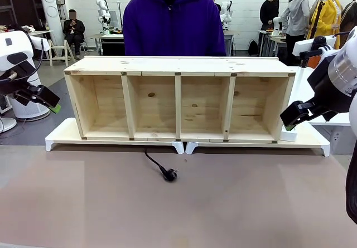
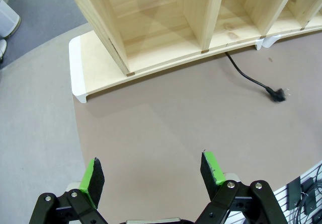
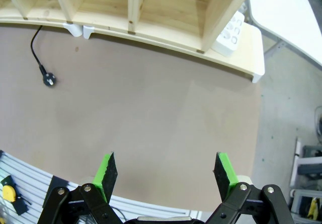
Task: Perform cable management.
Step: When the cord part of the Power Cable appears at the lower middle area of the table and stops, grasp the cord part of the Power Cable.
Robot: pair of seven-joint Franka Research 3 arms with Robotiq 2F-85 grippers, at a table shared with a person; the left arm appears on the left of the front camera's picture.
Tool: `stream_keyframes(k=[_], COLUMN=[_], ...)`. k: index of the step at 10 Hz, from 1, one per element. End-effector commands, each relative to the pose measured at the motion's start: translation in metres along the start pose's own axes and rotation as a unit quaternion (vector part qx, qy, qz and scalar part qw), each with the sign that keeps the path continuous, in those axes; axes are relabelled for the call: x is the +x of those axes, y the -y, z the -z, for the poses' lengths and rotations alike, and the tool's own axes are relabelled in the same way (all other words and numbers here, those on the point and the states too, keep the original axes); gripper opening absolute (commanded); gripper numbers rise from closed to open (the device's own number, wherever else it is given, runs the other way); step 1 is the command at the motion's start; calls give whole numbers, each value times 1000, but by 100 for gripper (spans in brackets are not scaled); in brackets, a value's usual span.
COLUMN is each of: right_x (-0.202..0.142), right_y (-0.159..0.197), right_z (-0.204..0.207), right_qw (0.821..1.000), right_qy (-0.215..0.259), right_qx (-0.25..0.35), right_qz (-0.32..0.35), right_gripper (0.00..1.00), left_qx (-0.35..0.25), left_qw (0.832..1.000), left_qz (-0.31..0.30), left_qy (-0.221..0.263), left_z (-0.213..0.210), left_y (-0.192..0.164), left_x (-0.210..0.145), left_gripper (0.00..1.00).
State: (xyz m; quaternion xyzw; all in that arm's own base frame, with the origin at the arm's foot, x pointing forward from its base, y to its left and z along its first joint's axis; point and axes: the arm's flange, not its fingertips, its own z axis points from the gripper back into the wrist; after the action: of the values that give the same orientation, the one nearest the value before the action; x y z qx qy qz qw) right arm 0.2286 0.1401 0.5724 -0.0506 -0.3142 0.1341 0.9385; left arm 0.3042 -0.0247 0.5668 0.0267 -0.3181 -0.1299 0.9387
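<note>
Trailing cable (image 1: 152, 161): a thin black cord that comes out from under the front edge of the wooden shelf (image 1: 178, 65), below its second compartment from the left, and curves forward in a slack bend.
Plug (image 1: 170, 174): small and black, on the cord's free end; it lies flat just in front of the shelf's middle. The left wrist view shows its prongs pointing away from the cord.
Cable surface: matt, smooth, of even thickness; only a short stretch shows, and the rest is hidden beneath the shelf.
Table (image 1: 234, 209): brown top in front of the shelf; the cord and plug rest on it.
Shelf: pale wood, four open compartments, standing on two white-footed base boards (image 1: 60, 134) that meet under its middle.
Power strip (image 3: 229, 32): white, on the base board against the outside of the shelf's end wall.
Left gripper (image 2: 151, 171): held above the table off the shelf's left end, jaws spread wide with nothing between them, well apart from the cord.
Right gripper (image 3: 167, 171): held off the shelf's right end, jaws spread wide and bare, well apart from the cord.
Person (image 1: 174, 25): in a purple hoodie, standing behind the shelf.
</note>
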Motion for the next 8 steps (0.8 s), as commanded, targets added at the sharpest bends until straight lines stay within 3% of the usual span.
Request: stream_keyframes(k=[1, 8], right_x=[0, 0], right_y=[0, 0], right_z=[0, 0], right_qw=[1000, 1000], right_qy=[2, 2], right_qx=[-1, -1], right_qz=[0, 0], right_gripper=[100, 100], left_qx=[2, 2], left_qw=[1000, 1000], left_qz=[-5, -5], left_qy=[-2, -2], left_z=[1, 1], left_y=[0, 0], left_x=[0, 0], left_gripper=[100, 100])
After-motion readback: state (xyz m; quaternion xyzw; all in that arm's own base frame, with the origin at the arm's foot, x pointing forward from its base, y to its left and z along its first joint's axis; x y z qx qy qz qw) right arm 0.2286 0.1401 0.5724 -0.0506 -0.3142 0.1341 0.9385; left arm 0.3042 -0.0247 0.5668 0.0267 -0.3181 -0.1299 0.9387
